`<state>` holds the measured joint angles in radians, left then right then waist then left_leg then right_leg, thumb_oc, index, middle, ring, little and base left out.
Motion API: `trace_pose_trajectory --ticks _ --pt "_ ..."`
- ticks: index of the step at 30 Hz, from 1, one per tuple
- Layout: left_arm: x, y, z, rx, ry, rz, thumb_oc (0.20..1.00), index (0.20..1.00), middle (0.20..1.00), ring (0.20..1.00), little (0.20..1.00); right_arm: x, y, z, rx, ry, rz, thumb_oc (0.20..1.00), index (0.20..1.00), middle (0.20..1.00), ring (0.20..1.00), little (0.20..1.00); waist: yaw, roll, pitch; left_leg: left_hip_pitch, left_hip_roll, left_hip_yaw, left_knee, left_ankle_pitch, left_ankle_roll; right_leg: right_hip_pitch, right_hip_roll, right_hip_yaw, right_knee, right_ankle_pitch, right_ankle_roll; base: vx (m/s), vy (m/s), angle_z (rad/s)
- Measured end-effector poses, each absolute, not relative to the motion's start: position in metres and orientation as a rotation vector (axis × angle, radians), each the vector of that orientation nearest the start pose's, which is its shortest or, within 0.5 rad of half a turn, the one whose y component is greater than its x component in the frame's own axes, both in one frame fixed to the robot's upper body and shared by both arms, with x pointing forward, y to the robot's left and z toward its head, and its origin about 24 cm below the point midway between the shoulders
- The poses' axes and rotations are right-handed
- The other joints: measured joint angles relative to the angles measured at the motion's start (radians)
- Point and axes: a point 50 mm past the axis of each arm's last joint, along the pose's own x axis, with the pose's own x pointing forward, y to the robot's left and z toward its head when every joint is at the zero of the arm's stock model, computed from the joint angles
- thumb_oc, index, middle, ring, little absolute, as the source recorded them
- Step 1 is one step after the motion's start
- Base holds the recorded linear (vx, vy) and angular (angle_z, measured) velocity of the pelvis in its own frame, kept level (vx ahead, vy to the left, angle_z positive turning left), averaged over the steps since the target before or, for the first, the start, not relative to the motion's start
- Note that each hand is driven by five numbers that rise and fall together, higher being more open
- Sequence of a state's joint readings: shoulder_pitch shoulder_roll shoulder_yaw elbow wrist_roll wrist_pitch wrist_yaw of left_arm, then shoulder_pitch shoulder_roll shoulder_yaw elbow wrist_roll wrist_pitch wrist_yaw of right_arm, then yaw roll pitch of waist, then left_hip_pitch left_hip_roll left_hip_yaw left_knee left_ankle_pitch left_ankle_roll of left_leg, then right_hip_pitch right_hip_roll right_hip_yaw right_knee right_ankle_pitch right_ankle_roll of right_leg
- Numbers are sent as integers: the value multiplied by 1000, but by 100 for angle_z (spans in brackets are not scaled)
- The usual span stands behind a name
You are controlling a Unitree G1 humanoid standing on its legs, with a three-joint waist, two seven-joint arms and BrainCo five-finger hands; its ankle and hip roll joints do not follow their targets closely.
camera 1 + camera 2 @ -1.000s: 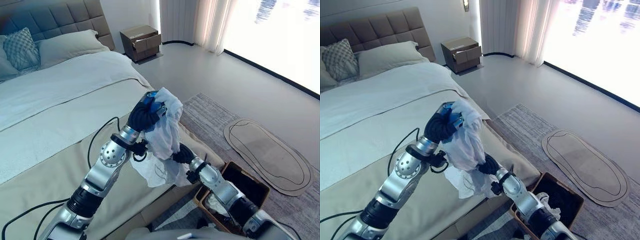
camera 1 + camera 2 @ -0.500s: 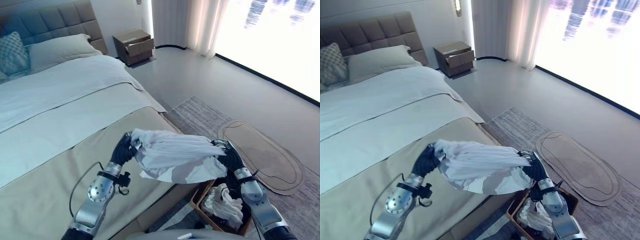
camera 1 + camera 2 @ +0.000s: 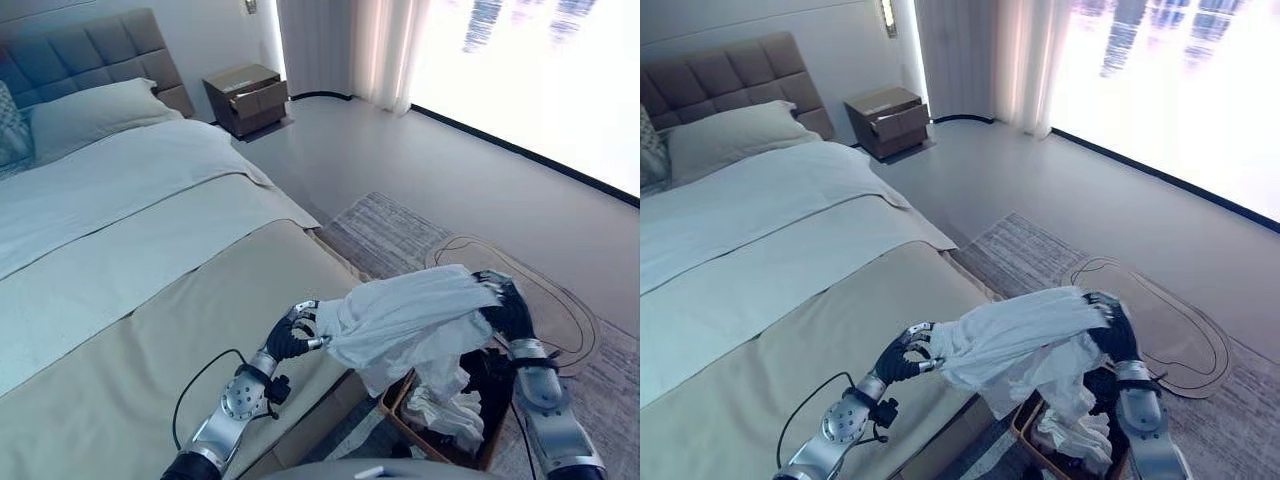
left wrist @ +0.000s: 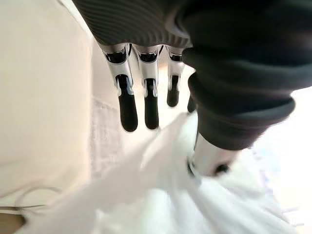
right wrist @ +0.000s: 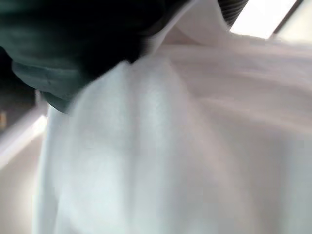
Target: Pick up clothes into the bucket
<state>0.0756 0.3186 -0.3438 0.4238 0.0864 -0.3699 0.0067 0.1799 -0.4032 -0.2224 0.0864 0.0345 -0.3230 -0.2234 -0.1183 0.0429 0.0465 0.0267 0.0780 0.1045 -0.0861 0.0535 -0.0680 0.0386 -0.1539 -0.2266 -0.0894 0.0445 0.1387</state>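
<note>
Since the earlier frames, the white garment (image 3: 410,320) has been carried rightward off the bed (image 3: 150,290) and is now stretched above the basket (image 3: 445,440), with its lower folds hanging down into it. More white clothes (image 3: 440,410) are seen lying inside the basket, which stands on the grey rug (image 3: 390,230) just beside the bed's corner. The garment's upper end is clamped in the curled fingers of the right hand (image 3: 508,308), held above the basket. The left hand (image 3: 291,335) is seen over the bed's edge at the garment's other end; in the left wrist view its fingers (image 4: 128,108) are straight and apart, with the cloth lying against the thumb rather than gripped. A nightstand (image 3: 245,98) stands by the headboard (image 3: 80,65).
</note>
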Motion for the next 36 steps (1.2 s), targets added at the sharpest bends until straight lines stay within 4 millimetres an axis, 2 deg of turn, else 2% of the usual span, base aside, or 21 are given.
trace_pose_trajectory --ticks 2,5,10,11,12,14,15,18,23,26,29,32,36 --pt "190 175 -59 420 270 -313 1000 1000 1000 1000 1000 200 -309 72 -402 -200 -515 200 200 200 200 200 -6 2 -1 1 1 6 0 0 0 -6 5 12 0 2 -2 -6 -4 -21" --pt "170 200 -79 475 406 -272 1000 1000 1000 1000 1000 197 -324 83 -411 -237 -593 200 200 200 200 200 -7 1 0 13 7 24 0 0 0 -6 10 28 0 2 -2 -10 -6 -20" --pt "160 209 -84 446 450 -216 1000 1000 1000 1000 1000 197 -325 85 -419 -240 -592 200 200 200 200 200 -5 10 16 14 10 28 -1 -1 0 -7 10 30 0 -1 2 0 0 -2" --pt "156 211 -86 388 467 -189 1000 1000 1000 1000 1000 197 -325 85 -417 -241 -591 200 200 200 200 200 -4 12 18 14 10 29 -1 -2 -1 -7 9 30 0 -2 3 4 -9 -5" --pt "151 218 -90 182 495 -37 1000 1000 1000 1000 1000 197 -325 84 -408 -242 -595 200 200 200 200 200 -8 11 22 15 10 32 -1 -5 -4 -9 9 35 0 -1 3 -14 -10 -5" --pt "143 225 -94 -5 520 104 1000 1000 1000 1000 1000 196 -325 83 -362 -240 -606 200 200 200 200 200 -8 14 24 14 10 31 -1 -6 -3 -9 9 37 0 -1 3 2 -10 -2" --pt "141 227 -94 -33 521 127 1000 1000 1000 1000 1000 196 -325 83 -344 -242 -607 200 200 200 200 200 -4 16 25 14 11 30 -1 -8 0 -9 9 36 0 -1 3 0 0 0" --pt "141 232 -84 -31 471 136 1000 1000 1000 1000 1000 194 -326 79 -268 -241 -634 200 200 200 200 200 -2 11 31 12 11 29 -1 -9 1 -10 9 36 0 -1 3 0 0 0" --pt "148 234 -69 -39 385 152 1000 1000 1000 1000 1000 191 -327 70 -264 -203 -633 200 200 200 200 200 3 12 45 -22 6 28 15 -5 -3 -53 1 37 33 -3 2 -117 21 0" --pt "168 229 -47 -85 256 141 1000 1000 1000 1000 1000 193 -331 59 -260 -149 -650 200 200 200 200 200 12 3 117 -104 -3 13 96 -13 10 -133 -19 37 127 -17 -5 -170 19 10" --pt "190 226 -21 -117 108 116 1000 1000 1000 1000 1000 209 -330 47 -223 -100 -681 200 200 200 200 200 24 -5 224 -199 -14 2 188 -29 21 -237 -44 38 246 -48 -6 -255 32 11" --pt "204 228 3 -105 4 82 1000 1000 1000 1000 1000 233 -323 57 -183 -150 -706 200 200 200 200 200 25 -1 314 -337 -26 1 298 -64 31 -389 -78 57 378 -89 -14 -130 8 6" --pt "207 231 14 -122 -46 104 1000 1000 1000 1000 1000 246 -322 67 -157 -193 -743 200 200 200 200 200 44 11 378 -438 -34 0 378 -78 38 -497 -102 78 468 -104 -18 -89 12 2"
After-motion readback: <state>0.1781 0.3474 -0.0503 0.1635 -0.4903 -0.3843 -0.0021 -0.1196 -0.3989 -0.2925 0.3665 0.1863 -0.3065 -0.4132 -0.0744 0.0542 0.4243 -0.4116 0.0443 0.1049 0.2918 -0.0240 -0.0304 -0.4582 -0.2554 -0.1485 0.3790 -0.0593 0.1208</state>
